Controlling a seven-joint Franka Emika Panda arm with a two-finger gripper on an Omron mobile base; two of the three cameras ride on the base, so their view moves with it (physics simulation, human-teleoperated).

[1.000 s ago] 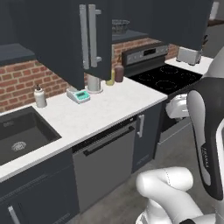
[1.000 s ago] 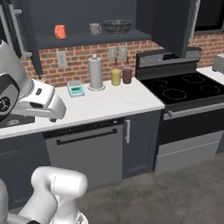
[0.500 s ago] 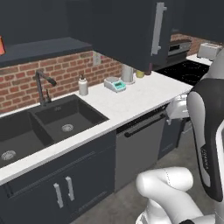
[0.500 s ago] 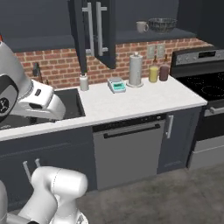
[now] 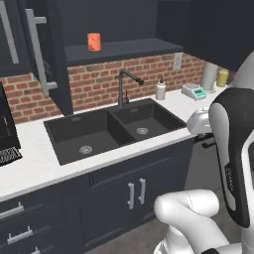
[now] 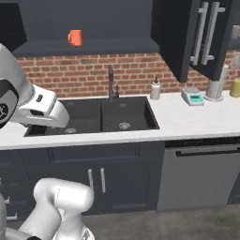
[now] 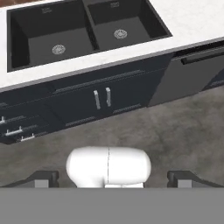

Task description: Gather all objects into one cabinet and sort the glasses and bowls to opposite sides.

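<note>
An orange mug is sitting on the open cabinet shelf above the sink (rigid, light, likely slippery; best pinched across its rim); the hand is hanging wide open, gripping nothing.

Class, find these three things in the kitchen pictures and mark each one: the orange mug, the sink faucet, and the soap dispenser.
orange mug [image 6: 74, 37], right base view, middle of its body on the open shelf.
sink faucet [image 5: 122, 88], left base view, its upright stem.
soap dispenser [image 6: 155, 90], right base view, its white bottle.
</note>
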